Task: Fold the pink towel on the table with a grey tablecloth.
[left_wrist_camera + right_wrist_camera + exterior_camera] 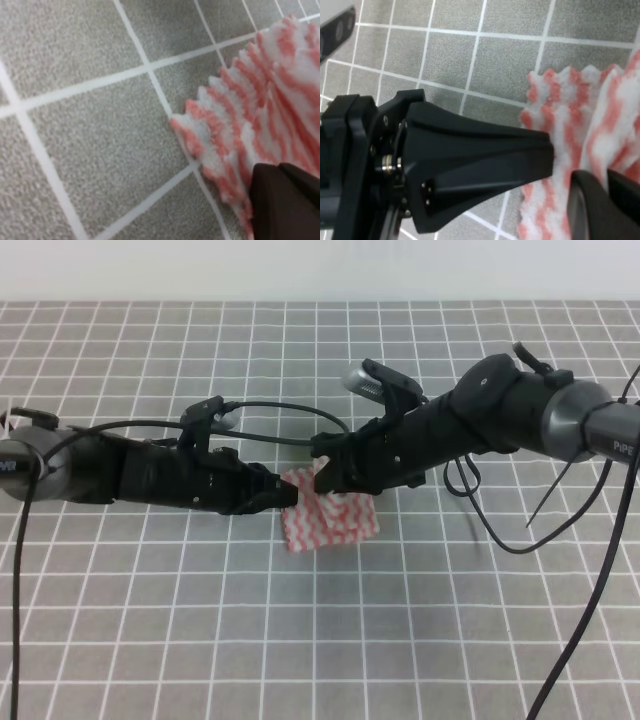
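The pink towel [335, 520] lies bunched and small in the middle of the table with a grey tablecloth [300, 640]. Its upper left edge is raised between both grippers. My left gripper [288, 492] reaches in from the left and is shut on that edge. In the left wrist view the towel [265, 100] fans out in creases from the dark fingers [285, 200]. My right gripper [322, 478] comes from the right and is shut on the towel just beside the left one. In the right wrist view the left gripper [547, 152] touches the towel [600, 110] near my right gripper [606, 182].
Both arms stretch low across the table and nearly touch above the towel. Loose black cables hang from the right arm [580, 570] and the left arm [15, 590]. A white wall [320, 270] borders the table's far edge.
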Tool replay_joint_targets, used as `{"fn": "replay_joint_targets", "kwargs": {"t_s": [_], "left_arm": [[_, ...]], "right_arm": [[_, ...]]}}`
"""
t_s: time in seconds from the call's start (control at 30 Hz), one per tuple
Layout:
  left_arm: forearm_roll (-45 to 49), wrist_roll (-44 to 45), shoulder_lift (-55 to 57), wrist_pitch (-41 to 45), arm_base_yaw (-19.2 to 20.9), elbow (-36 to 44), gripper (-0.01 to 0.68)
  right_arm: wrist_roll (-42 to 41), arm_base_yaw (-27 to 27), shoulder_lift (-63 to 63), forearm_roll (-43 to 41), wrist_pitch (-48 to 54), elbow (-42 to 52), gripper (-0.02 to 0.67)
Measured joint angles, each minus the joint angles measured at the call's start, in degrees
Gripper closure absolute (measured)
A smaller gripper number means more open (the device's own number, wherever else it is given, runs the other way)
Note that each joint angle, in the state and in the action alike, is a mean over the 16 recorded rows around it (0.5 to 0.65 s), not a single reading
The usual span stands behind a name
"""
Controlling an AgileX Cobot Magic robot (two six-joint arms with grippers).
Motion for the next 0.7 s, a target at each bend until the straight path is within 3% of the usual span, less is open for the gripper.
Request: {"fn": "replay_joint_targets", "kwargs": {"t_s": [0.7], "left_arm": [[-0.5,0.0,-0.4,1.0,1.1,0.0,0.676]], "right_arm": [[0.0,1.2,0.1,0.5,-0.8,0.0,0.661]]}}
